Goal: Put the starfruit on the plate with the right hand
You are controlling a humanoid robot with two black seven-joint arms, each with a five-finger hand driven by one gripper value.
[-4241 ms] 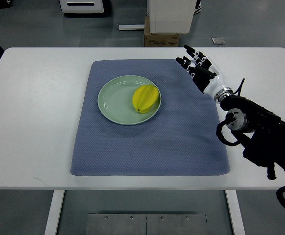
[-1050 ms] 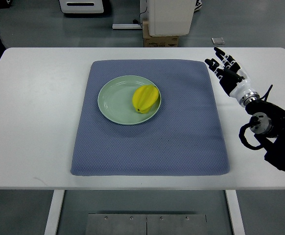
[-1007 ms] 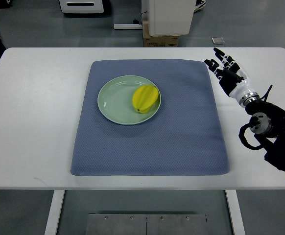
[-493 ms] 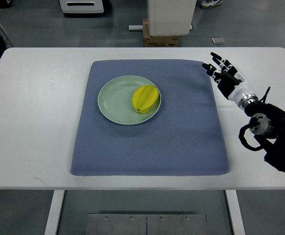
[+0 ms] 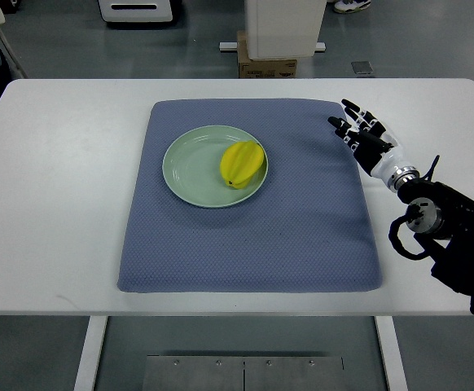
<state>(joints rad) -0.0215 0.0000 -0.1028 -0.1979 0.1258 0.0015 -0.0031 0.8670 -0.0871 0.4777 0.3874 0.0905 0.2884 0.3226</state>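
Placement looks done: starfruit (image 5: 243, 164) resting on right half of plate (image 5: 190, 171), touching nothing else, right hand (image 5: 366, 137) empty with fingers spread at right edge of blue mat (image 5: 302, 228) on surface (image 5: 58, 204), well apart from fruit, only retreat left.

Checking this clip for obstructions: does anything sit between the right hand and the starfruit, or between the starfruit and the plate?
Nothing visible. The starfruit already lies on the plate. Only bare blue mat separates it from the open right hand at the mat's right edge.
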